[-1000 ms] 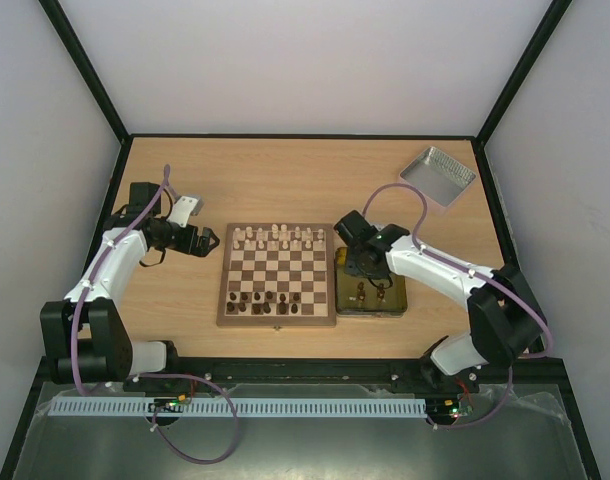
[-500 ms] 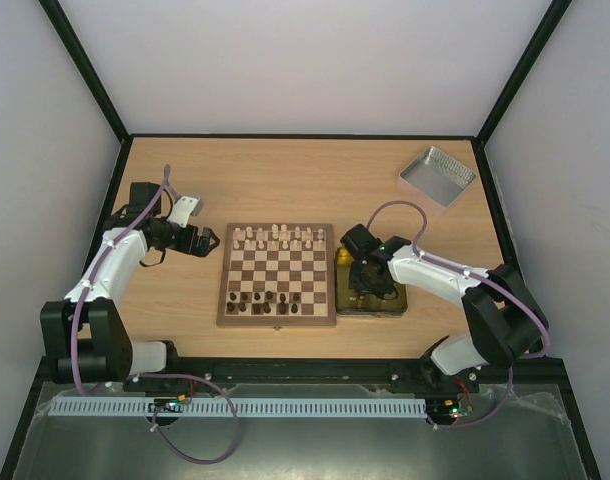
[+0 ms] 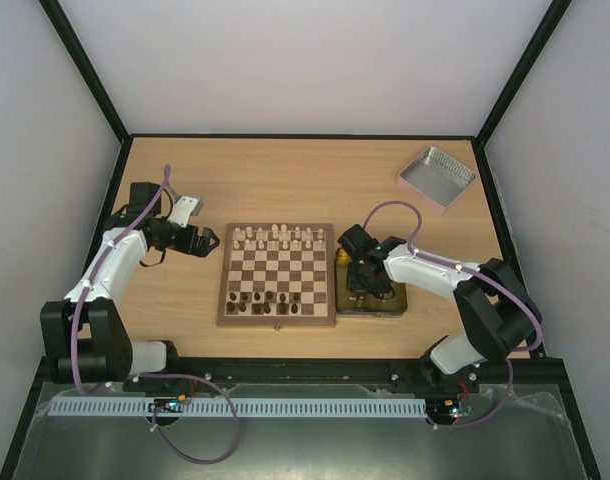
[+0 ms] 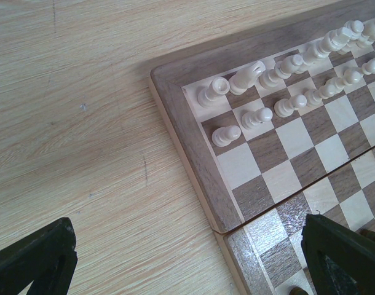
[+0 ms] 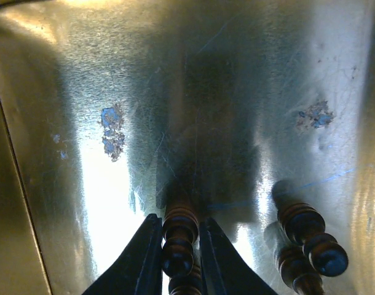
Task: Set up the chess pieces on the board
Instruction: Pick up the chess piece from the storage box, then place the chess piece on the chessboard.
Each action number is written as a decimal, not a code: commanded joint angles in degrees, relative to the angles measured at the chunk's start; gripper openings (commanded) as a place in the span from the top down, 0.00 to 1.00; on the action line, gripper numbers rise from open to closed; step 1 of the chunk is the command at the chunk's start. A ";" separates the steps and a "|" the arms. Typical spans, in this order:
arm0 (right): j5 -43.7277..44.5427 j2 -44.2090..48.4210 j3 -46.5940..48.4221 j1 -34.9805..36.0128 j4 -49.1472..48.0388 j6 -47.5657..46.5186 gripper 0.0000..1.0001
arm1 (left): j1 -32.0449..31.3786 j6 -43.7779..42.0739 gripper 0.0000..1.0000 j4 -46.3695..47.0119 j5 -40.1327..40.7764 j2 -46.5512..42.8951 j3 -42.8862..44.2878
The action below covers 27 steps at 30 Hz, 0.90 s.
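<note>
A pale wooden table seen from above, with two white robot arms mounted at its near edge. The board lies at the centre. Touching its right edge is a yellow tin, and a silver lid sits well apart at the far right.

The left gripper hovers just left of the board, fingers spread wide and holding nothing. The right gripper reaches down into the tin, its fingers pressed against both sides of a dark piece. A second dark piece lies near it, to the right in the wrist view.

Cream pieces fill the board's two far rows. Dark pieces stand on its near rows.
</note>
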<state>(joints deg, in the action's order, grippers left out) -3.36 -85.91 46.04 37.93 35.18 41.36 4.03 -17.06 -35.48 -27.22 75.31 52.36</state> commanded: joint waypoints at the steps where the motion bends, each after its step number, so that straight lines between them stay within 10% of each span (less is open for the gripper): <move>1: 1.29 -0.08 1.18 -0.14 0.34 -0.36 0.87 | -0.25 0.18 0.01 -0.37 -0.58 -0.16 -0.50; 15: 5.05 4.24 9.44 0.68 9.68 -0.09 0.90 | -0.25 -0.08 0.01 -0.42 -0.86 -0.55 -0.59; 27: 3.58 -4.38 18.65 16.78 9.18 6.50 0.90 | -0.29 -0.17 0.01 -0.54 -0.92 -0.60 -0.55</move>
<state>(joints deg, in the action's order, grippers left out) -0.03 -85.86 62.11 51.62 43.29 45.34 4.03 -17.08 -35.51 -27.29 75.31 52.36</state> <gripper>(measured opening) 0.100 0.990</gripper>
